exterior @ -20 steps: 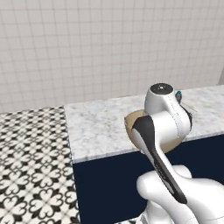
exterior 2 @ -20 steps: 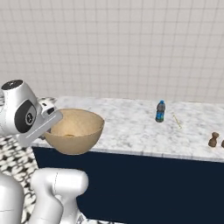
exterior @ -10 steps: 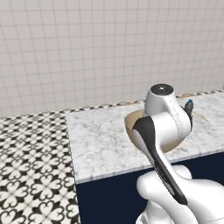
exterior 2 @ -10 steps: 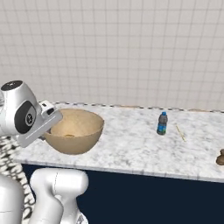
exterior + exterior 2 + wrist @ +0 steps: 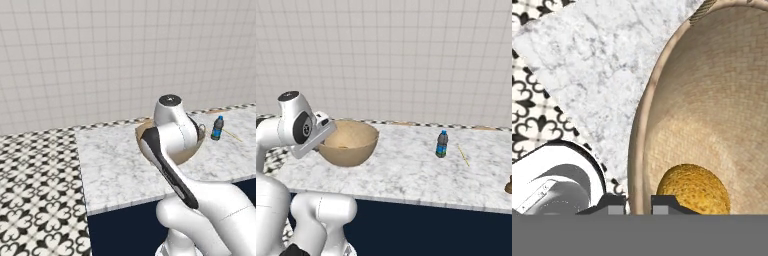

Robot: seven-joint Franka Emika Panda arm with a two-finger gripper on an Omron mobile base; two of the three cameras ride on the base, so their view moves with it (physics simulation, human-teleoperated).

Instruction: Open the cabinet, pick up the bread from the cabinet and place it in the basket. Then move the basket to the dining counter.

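The basket (image 5: 351,142) is a round tan bowl that sits over the left part of the dining counter (image 5: 406,175). The counter is a veined marble slab over a plain navy front. In the left base view my arm hides most of the basket (image 5: 145,131). My gripper (image 5: 638,204) is shut on the basket's near rim (image 5: 637,150), one finger inside and one outside. The bread (image 5: 694,189), a golden-orange lump, lies on the basket's woven floor just beside the inner finger. I cannot tell whether the basket rests on the marble (image 5: 592,60) or hangs just above it.
A small blue bottle (image 5: 442,144) stands on the counter right of the basket, with a thin stick (image 5: 463,155) beyond it. A brown object (image 5: 508,186) sits at the far right edge. Black-and-white patterned floor (image 5: 35,185) lies left of the counter, and a tiled wall stands behind it.
Both base views have shifted: the camera has moved toward the counter. The basket stays in my grip and has gone from overhanging the front edge to sitting over the marble.
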